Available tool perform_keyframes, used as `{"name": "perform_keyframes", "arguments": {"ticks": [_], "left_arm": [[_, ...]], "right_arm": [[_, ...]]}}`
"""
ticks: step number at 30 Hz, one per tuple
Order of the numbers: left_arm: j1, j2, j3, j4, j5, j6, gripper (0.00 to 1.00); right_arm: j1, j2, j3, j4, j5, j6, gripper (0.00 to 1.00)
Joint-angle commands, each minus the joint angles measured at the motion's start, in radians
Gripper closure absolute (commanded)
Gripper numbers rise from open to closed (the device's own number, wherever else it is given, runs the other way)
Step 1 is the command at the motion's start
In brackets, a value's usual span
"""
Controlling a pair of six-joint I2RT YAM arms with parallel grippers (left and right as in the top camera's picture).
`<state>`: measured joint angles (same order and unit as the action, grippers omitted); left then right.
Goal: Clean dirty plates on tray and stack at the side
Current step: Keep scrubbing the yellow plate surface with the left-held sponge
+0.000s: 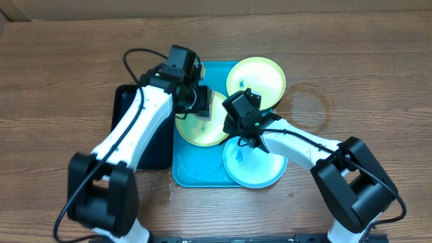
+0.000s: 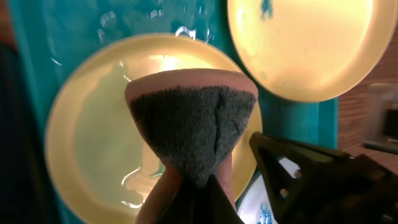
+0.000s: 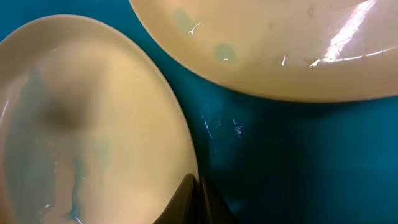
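Overhead, on one large turquoise plastic tray (image 1: 192, 174) we count three round plastic plates. A yellow-green plate (image 1: 260, 77) lies at 1 o'clock. A second yellow-green plate (image 1: 202, 131) at 10 is partly hidden by the left gripper (image 1: 201, 104). A light-blue plate (image 1: 260, 169) lies at 5, under the bent right arm's right gripper (image 1: 244, 125).

Left wrist: the jaws pinch one pink, grey-faced sponge (image 2: 193, 127) above that second plate.

Right wrist: the fingertips pinch the second yellow-green plate's rim (image 3: 180, 143).
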<state>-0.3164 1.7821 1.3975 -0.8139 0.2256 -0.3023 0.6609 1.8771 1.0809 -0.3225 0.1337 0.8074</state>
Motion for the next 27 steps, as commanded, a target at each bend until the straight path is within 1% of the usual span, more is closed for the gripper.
{"name": "perform_keyframes", "arguments": {"ticks": [1, 5, 11, 17, 20, 23, 25, 27], "left_arm": [[-0.023, -0.019, 0.012, -0.019, -0.134, -0.008, 0.96], [-0.026, 0.024, -0.023, -0.016, -0.187, -0.008, 0.96], [-0.024, 0.144, -0.033, -0.020, -0.254, -0.009, 0.96], [-0.024, 0.271, -0.033, -0.020, -0.248, -0.009, 0.96], [-0.024, 0.308, -0.033, -0.026, -0.143, -0.002, 0.96], [-0.023, 0.314, -0.032, -0.027, 0.060, 0.066, 0.96], [-0.023, 0.311, -0.023, -0.028, 0.167, 0.104, 0.96], [-0.019, 0.306, -0.005, -0.037, 0.242, 0.125, 0.96]], "right_arm": [[0.000, 0.003, 0.011, 0.004, -0.016, -0.004, 0.96], [0.000, 0.003, 0.011, 0.003, -0.023, -0.004, 0.96], [0.000, 0.003, 0.011, 0.002, -0.023, -0.004, 0.96], [0.000, 0.003, 0.011, -0.001, -0.023, -0.004, 0.96], [0.000, 0.003, 0.011, -0.001, -0.023, -0.004, 0.96], [0.000, 0.003, 0.011, -0.001, -0.023, -0.004, 0.96], [0.000, 0.003, 0.011, -0.001, -0.023, -0.004, 0.96], [0.000, 0.003, 0.011, 0.000, -0.023, -0.004, 0.96]]}}
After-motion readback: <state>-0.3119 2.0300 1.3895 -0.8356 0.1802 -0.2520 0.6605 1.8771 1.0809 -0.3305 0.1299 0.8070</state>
